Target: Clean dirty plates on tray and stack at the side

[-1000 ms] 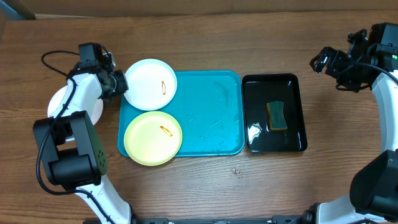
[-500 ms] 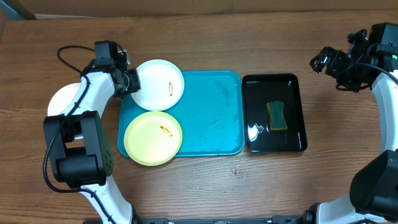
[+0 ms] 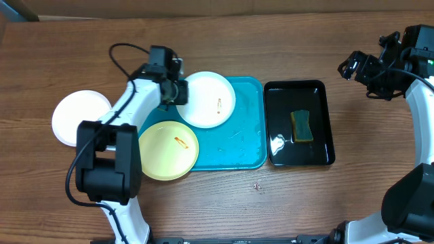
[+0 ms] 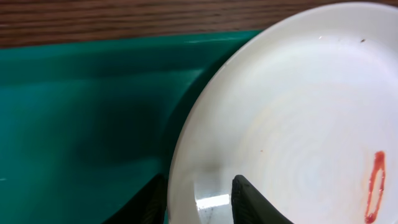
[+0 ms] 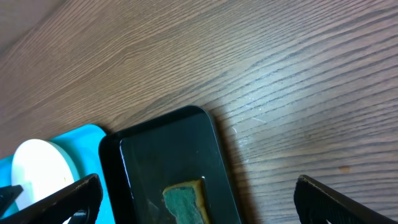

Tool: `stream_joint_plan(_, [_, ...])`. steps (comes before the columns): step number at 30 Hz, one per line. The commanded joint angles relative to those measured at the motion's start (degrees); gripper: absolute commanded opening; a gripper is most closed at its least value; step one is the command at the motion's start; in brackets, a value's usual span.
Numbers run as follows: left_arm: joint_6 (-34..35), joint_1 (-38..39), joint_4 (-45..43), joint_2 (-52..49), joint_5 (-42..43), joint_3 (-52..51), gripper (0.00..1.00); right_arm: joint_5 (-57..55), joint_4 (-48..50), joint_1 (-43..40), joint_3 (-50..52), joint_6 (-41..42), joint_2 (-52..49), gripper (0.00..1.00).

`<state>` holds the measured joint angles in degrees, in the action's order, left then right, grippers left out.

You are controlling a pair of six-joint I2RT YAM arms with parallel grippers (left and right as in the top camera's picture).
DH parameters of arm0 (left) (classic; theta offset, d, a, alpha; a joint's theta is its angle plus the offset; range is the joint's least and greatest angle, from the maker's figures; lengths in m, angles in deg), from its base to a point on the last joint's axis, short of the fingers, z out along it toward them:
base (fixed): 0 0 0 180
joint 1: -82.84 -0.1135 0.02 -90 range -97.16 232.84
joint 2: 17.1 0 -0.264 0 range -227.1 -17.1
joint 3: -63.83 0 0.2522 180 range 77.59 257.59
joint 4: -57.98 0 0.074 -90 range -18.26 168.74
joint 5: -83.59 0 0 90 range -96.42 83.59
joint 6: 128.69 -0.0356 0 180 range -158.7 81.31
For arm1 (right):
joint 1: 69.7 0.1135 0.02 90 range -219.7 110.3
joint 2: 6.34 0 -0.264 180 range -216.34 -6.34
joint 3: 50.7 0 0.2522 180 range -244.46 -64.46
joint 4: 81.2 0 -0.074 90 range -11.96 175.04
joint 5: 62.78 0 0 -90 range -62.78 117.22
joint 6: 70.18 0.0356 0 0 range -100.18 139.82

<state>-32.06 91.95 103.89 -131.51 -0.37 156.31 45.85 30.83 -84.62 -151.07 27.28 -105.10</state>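
My left gripper (image 3: 178,93) is part open around the left rim of a white plate (image 3: 208,99) with an orange smear and holds it over the top middle of the turquoise tray (image 3: 237,146). In the left wrist view the plate (image 4: 298,118) fills the right side, its rim between my fingers (image 4: 199,199), over the tray (image 4: 81,118). A pale yellow-green plate (image 3: 167,150) with an orange smear lies at the tray's front left. Another white plate (image 3: 76,116) lies on the table left of the tray. My right gripper (image 3: 354,66) is open and empty, high at the far right.
A black tray (image 3: 299,123) holding water and a green-and-yellow sponge (image 3: 301,126) stands right of the turquoise tray; it also shows in the right wrist view (image 5: 161,168) with the sponge (image 5: 185,202). A cable loops above my left arm.
My left gripper has carried the white plate to the right, from the tray's top left corner to its top middle. The right arm has not moved.
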Motion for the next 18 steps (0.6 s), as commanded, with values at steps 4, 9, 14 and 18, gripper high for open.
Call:
stream_joint_plan(4, [-0.7,4.4,-1.0,1.2,0.8,-0.7,0.39,-0.1,0.1,-0.2,-0.2,0.0,0.5,1.0])
stream_joint_plan(9, [0.6,4.5,-2.4,1.3,-2.2,-0.7,0.39,-0.1,0.1,-0.2,-0.2,0.0,0.5,1.0])
stream_joint_plan(14, [1.5,4.4,-0.7,1.2,-3.7,-0.7,0.39,-0.1,0.1,-0.2,-0.2,0.0,0.5,1.0])
stream_joint_plan(18, [1.5,4.8,1.0,1.2,-3.6,-0.7,0.36,-0.1,0.1,-0.2,-0.2,0.0,0.5,1.0])
